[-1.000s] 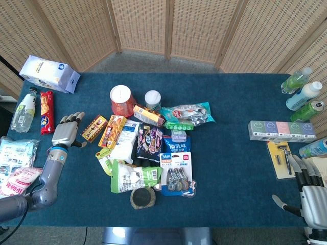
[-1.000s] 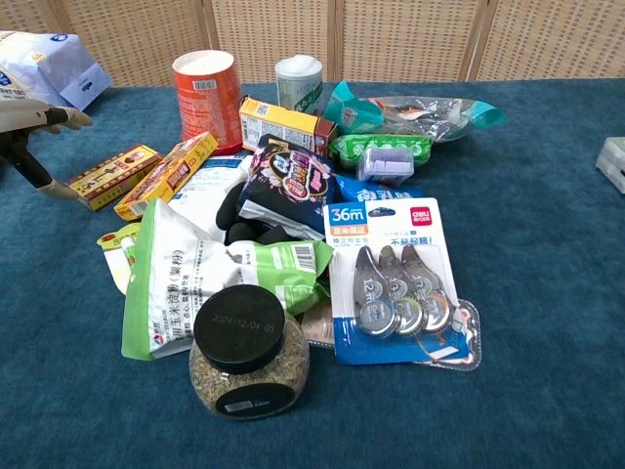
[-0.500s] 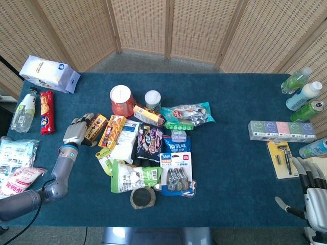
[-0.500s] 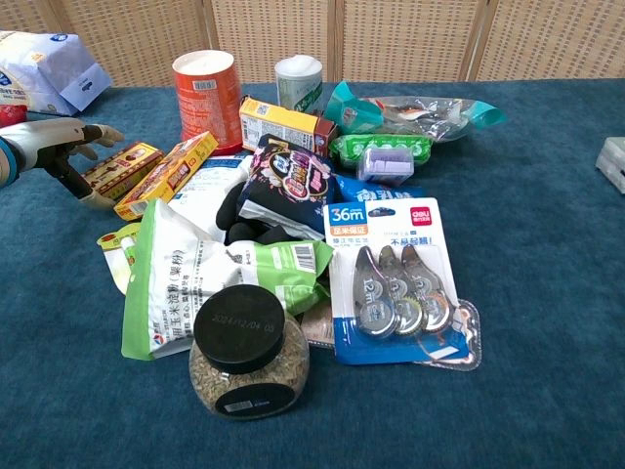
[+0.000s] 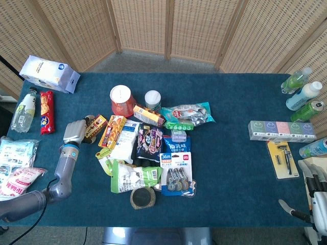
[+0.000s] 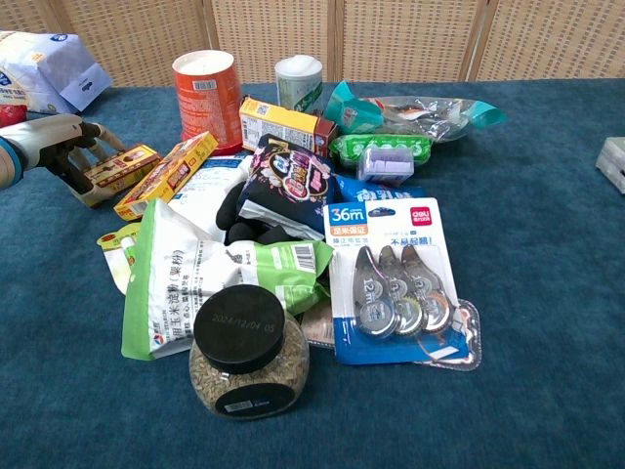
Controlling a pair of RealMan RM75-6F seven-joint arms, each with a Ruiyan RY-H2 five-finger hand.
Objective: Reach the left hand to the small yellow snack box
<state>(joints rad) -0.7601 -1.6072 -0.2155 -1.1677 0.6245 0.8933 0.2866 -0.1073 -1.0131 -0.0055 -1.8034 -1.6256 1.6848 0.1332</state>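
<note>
The small yellow snack box lies flat at the left edge of the snack pile, beside a longer yellow box. My left hand is at the small box's left end. Its fingers bend down over that end and touch it, with the thumb low beside it. The box still rests on the table. My right hand sits at the table's near right corner, fingers apart and holding nothing.
A red cup stands behind the boxes. A red biscuit pack, a bottle and a white bag lie to the left. A green pouch and a jar sit nearer.
My left hand has moved right onto the small yellow box's end and its fingers have curled down over it. My right hand has shifted only slightly toward the table's corner.
</note>
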